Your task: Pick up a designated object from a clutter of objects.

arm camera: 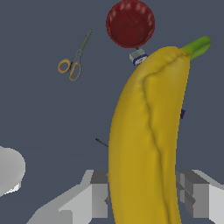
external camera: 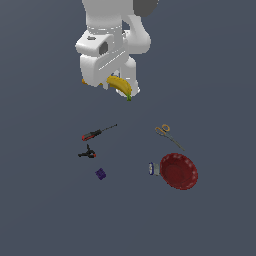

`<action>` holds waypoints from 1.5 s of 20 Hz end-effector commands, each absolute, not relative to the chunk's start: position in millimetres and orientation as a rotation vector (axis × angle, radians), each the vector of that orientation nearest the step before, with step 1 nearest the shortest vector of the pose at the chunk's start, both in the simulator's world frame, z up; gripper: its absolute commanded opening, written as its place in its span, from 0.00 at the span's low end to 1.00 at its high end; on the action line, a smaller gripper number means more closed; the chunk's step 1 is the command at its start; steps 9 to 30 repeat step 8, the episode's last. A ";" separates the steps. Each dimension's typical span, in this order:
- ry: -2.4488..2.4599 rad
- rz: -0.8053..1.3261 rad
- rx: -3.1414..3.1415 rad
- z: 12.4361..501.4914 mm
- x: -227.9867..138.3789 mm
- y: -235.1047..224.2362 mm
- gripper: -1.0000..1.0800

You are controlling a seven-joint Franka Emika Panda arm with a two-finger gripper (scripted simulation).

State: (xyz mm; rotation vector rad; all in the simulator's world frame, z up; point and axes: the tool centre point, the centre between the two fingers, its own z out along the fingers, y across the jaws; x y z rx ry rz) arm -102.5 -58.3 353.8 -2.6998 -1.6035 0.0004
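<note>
Hand (arm camera: 144, 194) grips banana (arm camera: 146, 144) aloft; red bowl (external camera: 179, 171) holds nothing visible.

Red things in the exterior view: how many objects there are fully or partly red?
3: the red bowl at the exterior view's lower right, the red-handled screwdriver left of centre, the black-and-red clamp just below it. The arm may hide others.

Banana (arm camera: 144, 144) base cut off; screwdriver (arm camera: 101, 142) (mostly) hidden behind it

plain dark grey-blue floor (external camera: 45, 210)
</note>
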 end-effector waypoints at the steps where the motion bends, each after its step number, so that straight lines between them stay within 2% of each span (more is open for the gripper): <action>1: -1.605 0.000 -2.700 364.6 -100.8 -63.4 0.00; 30: -1.605 0.000 -2.701 374.8 -98.4 -68.3 0.00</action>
